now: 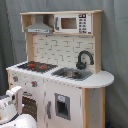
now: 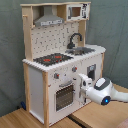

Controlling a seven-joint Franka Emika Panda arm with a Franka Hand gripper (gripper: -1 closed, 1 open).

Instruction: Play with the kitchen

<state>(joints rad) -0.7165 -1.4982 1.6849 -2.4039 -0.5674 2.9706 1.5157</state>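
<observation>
Second exterior view: your gripper [image 2: 83, 80] hovers low before the kitchen [image 2: 60, 55], which stands on the wooden table, its oven door [image 2: 64, 96] just towards the second exterior view's left. The claw is open. First exterior view crops the arm.

A grey-green curtain [image 1: 114, 45] hangs in soft vertical folds across the whole back of the scene in both exterior views [image 2: 10, 55], with no window or bare wall showing. In the second exterior view, a light wooden table [image 2: 95, 116] fills the bottom of the picture, its boards meeting at a dark seam near the bottom edge, with one board reaching the bottom left corner. The light is even and soft, without hard shadows.
</observation>
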